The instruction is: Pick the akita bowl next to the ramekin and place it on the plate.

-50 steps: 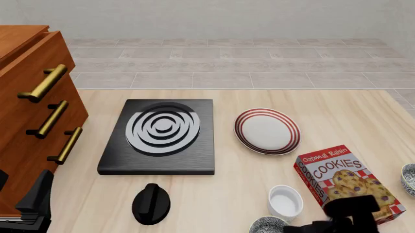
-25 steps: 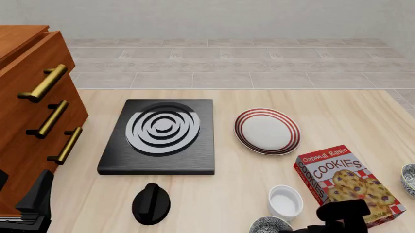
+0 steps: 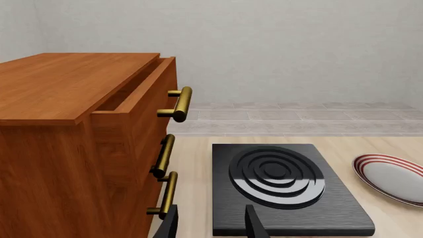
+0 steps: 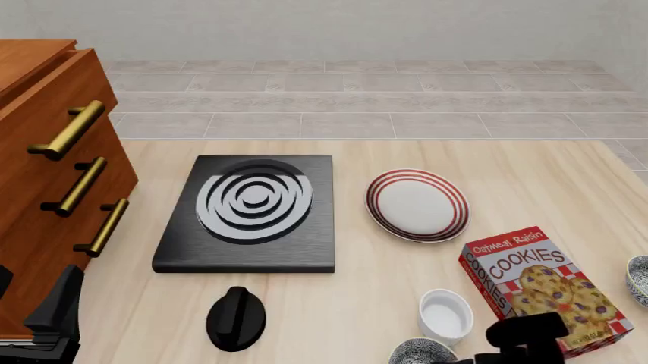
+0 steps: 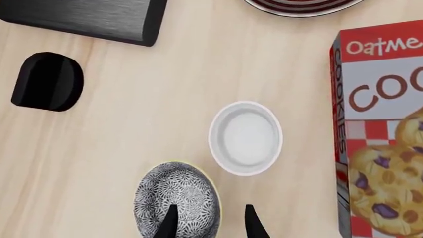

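My right gripper (image 5: 209, 220) hangs jaws apart over the akita bowl (image 5: 176, 200), which sits just beside the ramekin (image 5: 245, 137). It looks rigid, glazed, probably slippery, so I'd pinch its rim. The box (image 5: 380, 129) reads "COOKIES". My left gripper (image 3: 210, 223) idles, jaws apart.
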Action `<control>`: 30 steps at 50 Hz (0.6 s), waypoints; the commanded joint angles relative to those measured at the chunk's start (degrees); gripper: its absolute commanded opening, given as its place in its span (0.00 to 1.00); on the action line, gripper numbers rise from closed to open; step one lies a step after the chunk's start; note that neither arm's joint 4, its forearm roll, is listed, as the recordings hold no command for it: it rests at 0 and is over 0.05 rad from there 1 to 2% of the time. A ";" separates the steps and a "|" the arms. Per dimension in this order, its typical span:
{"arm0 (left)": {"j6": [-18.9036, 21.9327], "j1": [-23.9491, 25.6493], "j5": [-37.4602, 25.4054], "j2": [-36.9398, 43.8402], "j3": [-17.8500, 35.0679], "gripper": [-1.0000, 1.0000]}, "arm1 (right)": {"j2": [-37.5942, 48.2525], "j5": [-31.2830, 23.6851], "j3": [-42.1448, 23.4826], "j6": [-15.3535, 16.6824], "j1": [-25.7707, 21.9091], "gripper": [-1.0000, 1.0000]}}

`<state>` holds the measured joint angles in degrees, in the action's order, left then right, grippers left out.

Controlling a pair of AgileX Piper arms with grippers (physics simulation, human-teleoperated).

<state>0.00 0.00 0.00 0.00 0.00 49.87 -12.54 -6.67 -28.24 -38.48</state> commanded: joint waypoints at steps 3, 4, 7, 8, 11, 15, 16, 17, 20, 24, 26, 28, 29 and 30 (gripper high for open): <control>0.00 0.00 0.00 0.00 0.00 1.00 | 1.67 1.16 -0.09 1.18 0.35 1.00; 0.00 0.00 0.00 0.00 0.00 1.00 | 1.58 1.01 -0.15 1.56 0.54 1.00; 0.00 0.00 0.00 0.00 0.00 1.00 | 1.49 0.68 -0.26 2.11 0.83 1.00; 0.00 0.00 0.00 0.00 0.00 1.00 | 1.20 0.22 -0.42 2.39 0.94 1.00; 0.00 0.00 0.00 0.00 0.00 1.00 | 1.16 -0.04 -0.70 3.05 1.27 1.00; 0.00 0.00 0.00 0.00 0.00 1.00 | 1.19 -0.21 -0.86 3.47 1.32 1.00; 0.00 0.00 0.00 0.00 0.00 1.00 | 1.20 -0.21 -0.86 3.47 1.32 1.00; 0.00 0.00 0.00 0.00 0.00 1.00 | 1.50 0.08 -0.81 3.48 1.22 1.00; 0.00 0.00 0.00 0.00 0.00 1.00 | 2.12 0.62 -0.73 3.50 1.06 1.00; 0.00 0.00 0.00 0.00 0.00 1.00 | 2.85 1.48 -0.48 3.25 0.76 1.00; 0.00 0.00 0.00 0.00 0.00 1.00 | 3.18 1.81 -0.41 3.10 0.60 1.00; 0.00 0.00 0.00 0.00 0.00 1.00 | 3.69 2.35 -0.33 2.86 0.32 1.00; 0.00 0.00 0.00 0.00 0.00 1.00 | 3.71 2.37 -0.33 2.86 0.32 1.00; 0.00 0.00 0.00 0.00 0.00 1.00 | 4.09 2.77 -0.25 2.61 0.11 1.00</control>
<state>0.00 0.00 0.00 0.00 0.00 52.39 -11.27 -7.14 -25.34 -37.77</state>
